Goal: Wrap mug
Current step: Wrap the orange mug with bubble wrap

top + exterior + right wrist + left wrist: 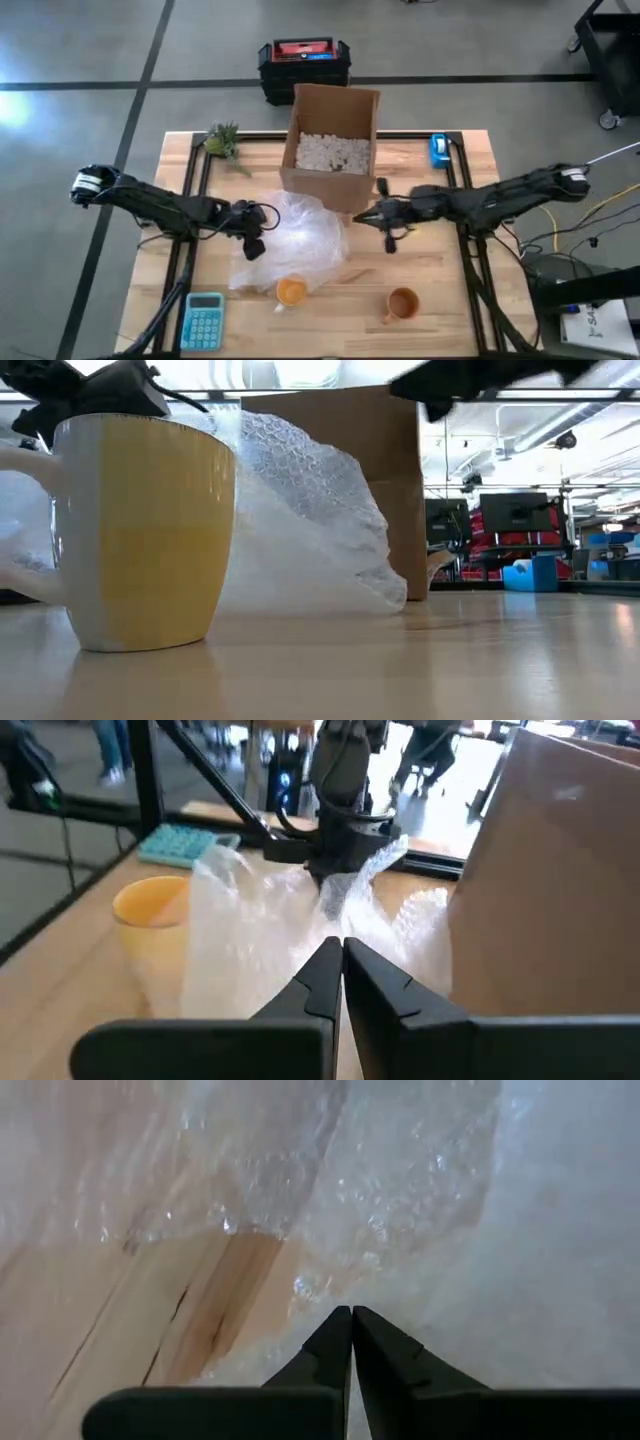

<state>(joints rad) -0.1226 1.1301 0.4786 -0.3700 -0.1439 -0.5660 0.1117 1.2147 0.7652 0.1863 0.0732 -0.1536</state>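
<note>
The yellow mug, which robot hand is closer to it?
Left. The left gripper is on the bubble wrap just up and left of the yellow mug; the right gripper hangs farther away, by the cardboard box.

A: What sits at the back of the wooden table (440, 320)?
B: An open cardboard box (332, 140) at upper centre, white packing peanuts (332, 152) inside. A small green plant (224, 140) lies to its left, a blue tape dispenser (439, 150) to its right.

A: And toward the bottom?
B: A turquoise calculator (203, 320) at lower left, and a brown mug (401, 304) at lower right of centre.

A: Beyond the table?
B: A black crate with a red top (304, 66) on the grey floor, upper centre.
</note>
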